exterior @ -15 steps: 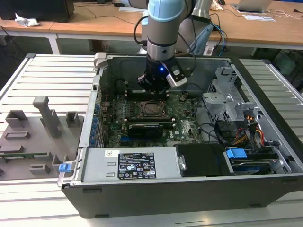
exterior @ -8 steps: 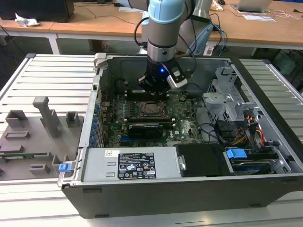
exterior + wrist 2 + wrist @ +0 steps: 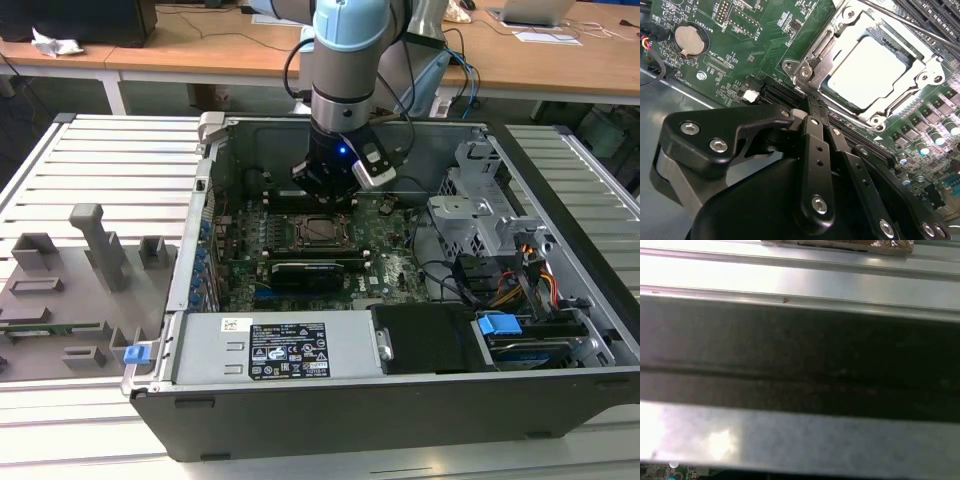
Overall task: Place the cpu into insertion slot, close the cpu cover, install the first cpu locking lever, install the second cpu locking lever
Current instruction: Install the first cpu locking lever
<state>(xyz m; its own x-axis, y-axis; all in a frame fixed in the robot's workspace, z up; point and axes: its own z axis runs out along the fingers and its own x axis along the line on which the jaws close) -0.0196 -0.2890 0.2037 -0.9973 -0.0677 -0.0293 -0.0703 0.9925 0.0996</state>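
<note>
Beside socket corner, claw [image 3: 812,107] pinched narrow, empty; cpu [image 3: 871,73] seated under cpu cover [image 3: 920,57]. Thin springy frame; press edge.

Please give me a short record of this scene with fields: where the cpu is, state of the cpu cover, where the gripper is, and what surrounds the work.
cpu: lies flat in the insertion slot, silver top up
cpu cover: frame is down around the chip, window over it
gripper: fingers together, holding nothing, tips beside the socket's corner near a lever end
motherboard: green, inside an open computer case
coin cell battery: on the board, apart from the socket
</note>
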